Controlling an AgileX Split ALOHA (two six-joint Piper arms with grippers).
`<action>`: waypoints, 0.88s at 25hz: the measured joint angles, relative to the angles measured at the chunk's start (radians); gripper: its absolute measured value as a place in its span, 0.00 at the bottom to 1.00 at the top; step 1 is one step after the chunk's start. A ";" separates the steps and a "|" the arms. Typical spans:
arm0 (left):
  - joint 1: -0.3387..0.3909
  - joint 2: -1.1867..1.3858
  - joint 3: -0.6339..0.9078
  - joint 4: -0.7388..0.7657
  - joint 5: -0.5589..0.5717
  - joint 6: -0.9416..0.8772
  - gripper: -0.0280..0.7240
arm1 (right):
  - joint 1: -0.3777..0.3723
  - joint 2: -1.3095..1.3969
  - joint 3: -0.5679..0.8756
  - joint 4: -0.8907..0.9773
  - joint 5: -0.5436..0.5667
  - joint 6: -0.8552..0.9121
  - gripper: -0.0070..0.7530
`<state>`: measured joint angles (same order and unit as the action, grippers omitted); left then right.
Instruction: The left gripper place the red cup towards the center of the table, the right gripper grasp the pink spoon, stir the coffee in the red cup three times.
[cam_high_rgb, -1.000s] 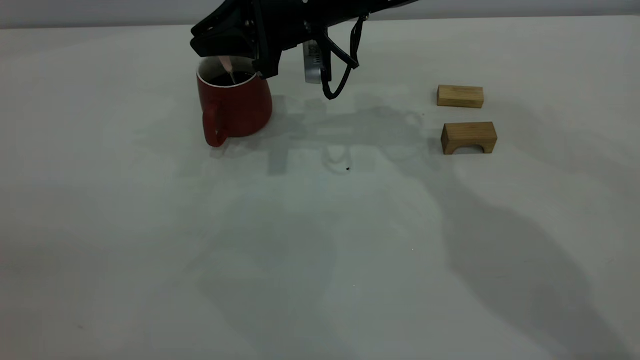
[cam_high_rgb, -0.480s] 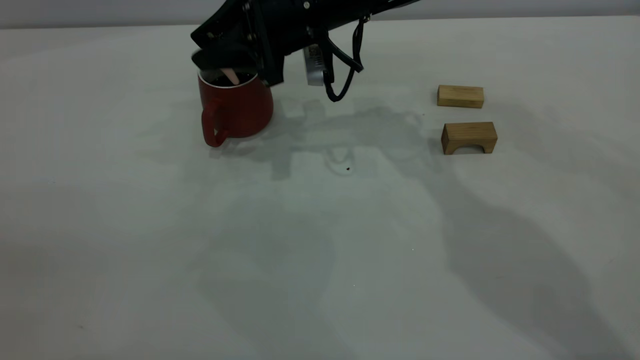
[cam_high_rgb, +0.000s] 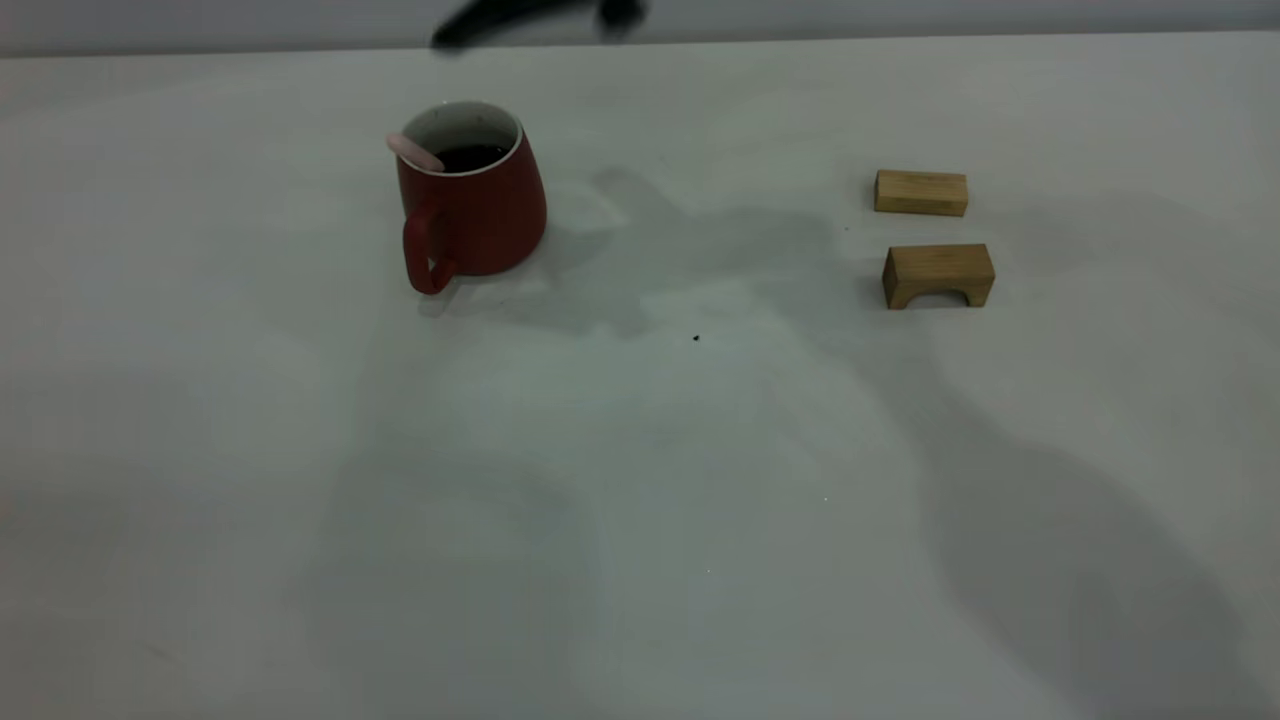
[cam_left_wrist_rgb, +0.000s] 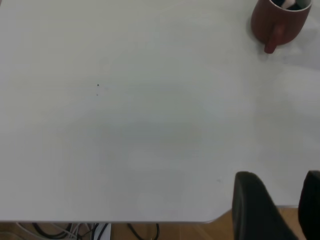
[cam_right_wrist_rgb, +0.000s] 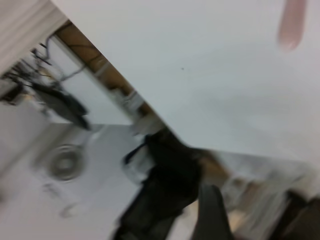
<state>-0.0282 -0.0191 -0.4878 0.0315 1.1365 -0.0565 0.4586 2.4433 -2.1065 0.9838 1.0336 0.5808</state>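
Exterior view — red cup (cam_high_rgb: 478, 215) far-left, pink spoon (cam_high_rgb: 414, 152) over rim.

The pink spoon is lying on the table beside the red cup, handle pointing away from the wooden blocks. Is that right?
Not quite. The pink spoon is not on the table; it stands in the red cup, leaning on the rim. The exterior view shows this. Its handle does point away from the wooden blocks.

Count on the table (cam_high_rgb: 640, 480) — one red cup (cam_high_rgb: 480, 220), holding coffee (cam_high_rgb: 470, 157); one pink spoon (cam_high_rgb: 415, 153), resting in that cup; two wooden blocks — one plain rectangular block (cam_high_rgb: 921, 192), one arched block (cam_high_rgb: 938, 275); one dark speck (cam_high_rgb: 696, 338).
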 joint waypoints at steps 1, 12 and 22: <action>0.000 0.000 0.000 0.000 0.000 0.000 0.43 | 0.000 -0.040 0.000 -0.057 0.013 0.000 0.73; 0.000 0.000 0.000 0.000 0.000 0.000 0.43 | 0.000 -0.361 0.000 -0.297 0.155 0.001 0.45; 0.000 0.000 0.000 0.000 0.000 0.000 0.43 | 0.017 -0.650 0.116 -0.317 0.202 -0.630 0.28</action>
<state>-0.0282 -0.0191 -0.4878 0.0315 1.1365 -0.0565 0.4759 1.7929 -1.9910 0.6667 1.2353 -0.0489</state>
